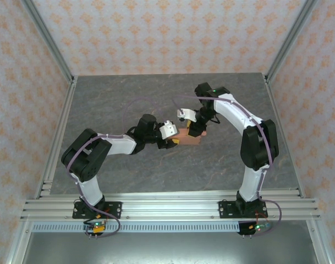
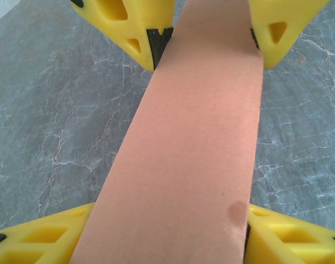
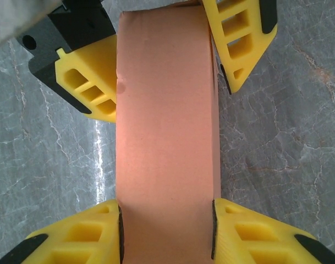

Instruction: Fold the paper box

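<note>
Right claw point(image 3: 166, 220): clenched on the paper box point(image 3: 164, 126), its fingers point(image 3: 255, 234) set flat against the two long sides at one end.
Left claw point(image 2: 170, 220): straddled the opposite end, with its yellow fingers point(image 2: 291, 236) just beside the card's edges. Whether they pressed or merely flanked it could not be told.
Box position: the salmon-orange card ran as a flat closed strip from claw to claw, over the middle of the grey marbled table point(image 1: 128, 93). Whether it rested on the surface or hung just above it was unclear.
Step in hand: judged late. The card already read as a shaped box, so this looked like squaring or pressing its sides.
Next move: probably called for an even squeeze from the left claw, opposite the right's grip and gentle enough not to buckle the thin card.
Left arm point(image 1: 115, 144): elbow bent out toward the near left, forearm low and running right to the centre.
Right arm point(image 1: 239, 113): rose from its base, folded at a far elbow, wrist turned back left onto the box.
</note>
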Available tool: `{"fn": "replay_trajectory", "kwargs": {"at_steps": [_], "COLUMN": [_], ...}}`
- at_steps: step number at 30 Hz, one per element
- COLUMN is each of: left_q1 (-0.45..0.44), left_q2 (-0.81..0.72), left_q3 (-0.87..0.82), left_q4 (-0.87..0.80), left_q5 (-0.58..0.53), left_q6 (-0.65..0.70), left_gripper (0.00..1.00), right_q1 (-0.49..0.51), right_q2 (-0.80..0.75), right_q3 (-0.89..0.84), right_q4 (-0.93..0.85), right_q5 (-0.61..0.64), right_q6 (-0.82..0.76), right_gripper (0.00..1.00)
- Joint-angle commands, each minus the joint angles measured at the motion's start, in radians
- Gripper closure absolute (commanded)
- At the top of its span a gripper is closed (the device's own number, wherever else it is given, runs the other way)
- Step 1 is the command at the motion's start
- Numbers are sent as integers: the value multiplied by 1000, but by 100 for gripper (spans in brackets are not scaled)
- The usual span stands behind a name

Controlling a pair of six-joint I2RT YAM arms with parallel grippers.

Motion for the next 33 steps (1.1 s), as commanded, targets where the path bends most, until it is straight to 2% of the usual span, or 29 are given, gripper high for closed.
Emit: {"fn": "replay_trajectory", "kwargs": {"at_steps": [1, 7, 13, 16, 18, 20, 22, 26, 30, 33], "left_q1": [-10, -29, -56, -56, -54, -50, -50, -50, -50, -50], "left_q2": [-38, -57, -71, -69, -64, -61, -63, -67, -63, -57], "left_q3": [-25, -37, -50, -38, -26, -10, -9, -5, 20, 32], "left_q4": [8, -33, -44, -62, -63, -72, -72, -85, -135, -150], "left_q5": [8, -11, -56, -62, -87, -97, -98, -96, -98, -98], "left_q6": [4, 22, 38, 34, 3, -32, -47, -59, -59, -66], "left_gripper": [41, 47, 46, 47, 50, 51, 51, 51, 51, 51], "right_q1": [-8, -22, -32, -33, -33, -33, -30, -36, -37, -47], "right_q2": [20, 90, 125, 111, 64, -40, -189, -423, -614, -664], "right_q3": [38, 107, 145, 147, 131, 52, -103, -323, -563, -658], "right_q4": [-57, -140, -166, -158, -124, 10, 229, 510, 810, 841], "right_q5": [-74, -138, -192, -192, -205, -224, -201, -150, 140, 274], "right_q6": [24, 48, 66, 67, 68, 134, 226, 369, 551, 594], "right_gripper": [63, 63, 59, 53, 53, 49, 36, 33, 32, 34]}}
